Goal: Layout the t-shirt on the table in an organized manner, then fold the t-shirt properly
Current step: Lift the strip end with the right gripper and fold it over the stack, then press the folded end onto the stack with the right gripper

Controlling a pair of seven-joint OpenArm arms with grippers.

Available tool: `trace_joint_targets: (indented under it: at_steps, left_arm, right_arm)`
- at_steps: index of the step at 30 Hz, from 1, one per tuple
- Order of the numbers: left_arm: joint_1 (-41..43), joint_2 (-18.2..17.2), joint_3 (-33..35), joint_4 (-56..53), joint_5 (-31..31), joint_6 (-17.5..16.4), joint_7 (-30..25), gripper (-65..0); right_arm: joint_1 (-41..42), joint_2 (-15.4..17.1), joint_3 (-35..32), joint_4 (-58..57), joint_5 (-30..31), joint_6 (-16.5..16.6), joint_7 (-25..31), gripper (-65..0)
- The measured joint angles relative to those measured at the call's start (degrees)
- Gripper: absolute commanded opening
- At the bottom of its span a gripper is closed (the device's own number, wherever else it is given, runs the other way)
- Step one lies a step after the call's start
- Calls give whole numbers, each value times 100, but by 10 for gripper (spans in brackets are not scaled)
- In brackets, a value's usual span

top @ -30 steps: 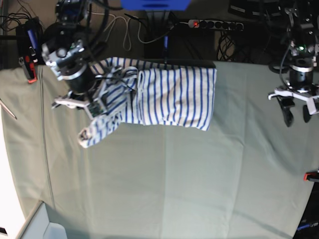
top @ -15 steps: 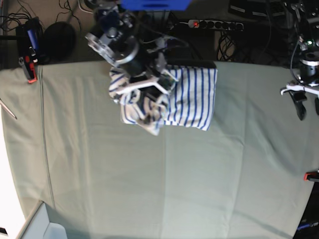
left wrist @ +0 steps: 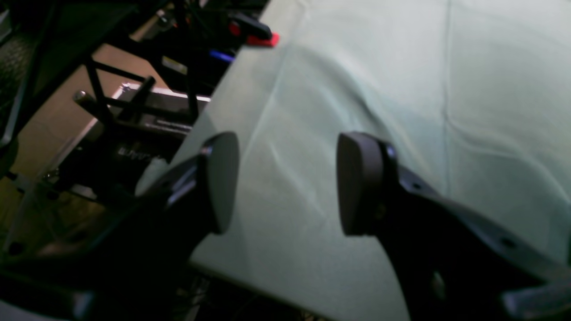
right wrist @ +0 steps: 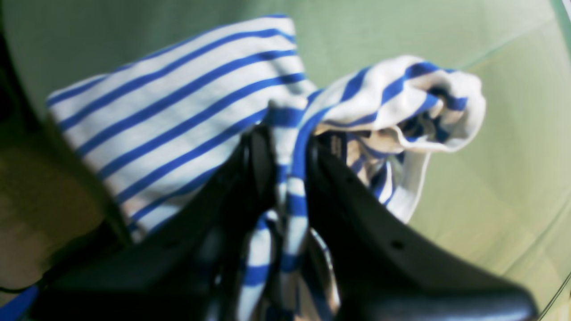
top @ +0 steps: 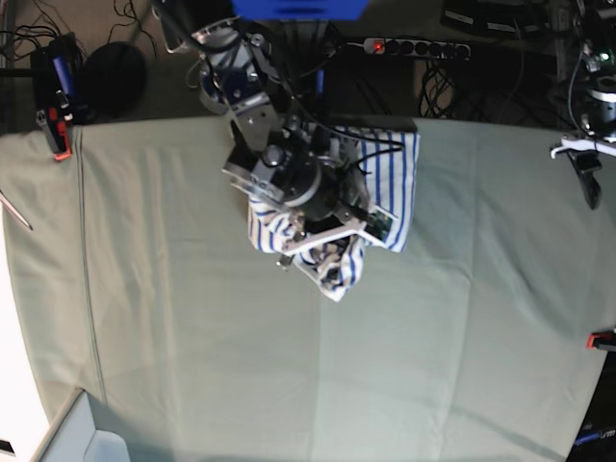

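Pale grey-green cloth covers the table, and in the base view its whole lower half lies bare, with faint creases running across it. Higher, near the centre of the frame, the right gripper hangs over the cloth with its jaws clamped on a bunched fold of the t-shirt. In the right wrist view the two dark fingers press a strip of blue-striped cotton between them, and a rolled hem curls out to the upper right of that frame, lifted off the table. The rest of the shirt lies behind the arm, at the upper middle of the base view, close to the far edge of the table; parts of it show on both sides of the arm, the right one flat, the stripes running top to bottom. At the far upper right corner the left gripper hangs near the table edge, well apart from the shirt. The left wrist view shows its jaws apart, with only bare cloth between the pads, and a red clamp at the table edge in the upper part of that frame
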Motion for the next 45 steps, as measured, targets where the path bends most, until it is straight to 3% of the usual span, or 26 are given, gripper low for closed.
trace_joint_targets:
  at_steps: [9,19,34,40,45]
  left_arm:
    - [61,195,-291,-20,2,-13,20,-308]
    - [142,201,-251,-7,0,-33,20,-308]
    - [20,201,-254,-7,2,-22,72,-308]
    - [-94,203,-254,-28,4,-31,63,-308]
    - [-236,192,-254,-50,2,-11,61,-308]
  right_arm:
    - [361,0,-892,-522,37,2,177,-650]
    - [468,2,-922,-911,35,-15,544,-650]
    - [404,4,-927,-693,35,-9,776,-327]
    - [22,-4,-876,564,39,2,813,-322]
    - [-308,-17,98,1331,42,-15,817,-329]
